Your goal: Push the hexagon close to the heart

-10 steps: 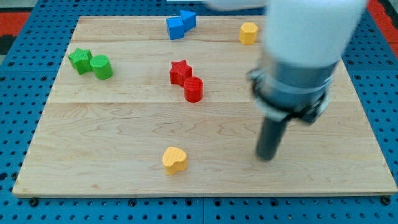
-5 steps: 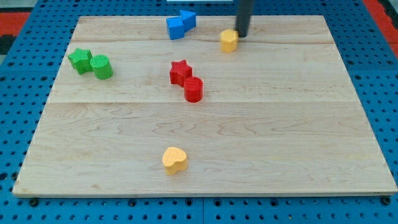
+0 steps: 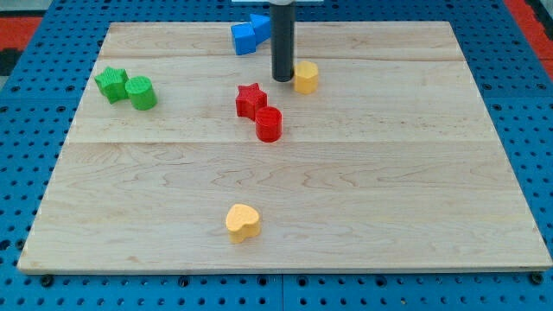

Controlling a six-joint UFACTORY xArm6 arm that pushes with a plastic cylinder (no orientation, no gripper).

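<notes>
A wooden board [image 3: 389,173] lies on a blue perforated table [image 3: 536,130]. My tip [image 3: 282,79] stands just beside the yellow hexagon [image 3: 305,77], at its 9 o'clock, apparently touching it. The rod has no jaws. The yellow heart [image 3: 243,222] sits well apart, toward 7 o'clock. The red star [image 3: 251,99] and red cylinder [image 3: 269,124] lie between them.

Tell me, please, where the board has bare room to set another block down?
The view's right side of the wooden board, beyond the yellow hexagon, is bare, as is the bottom left below the green blocks. It is crowded around my tip, between the blue blocks, red star and red cylinder.
</notes>
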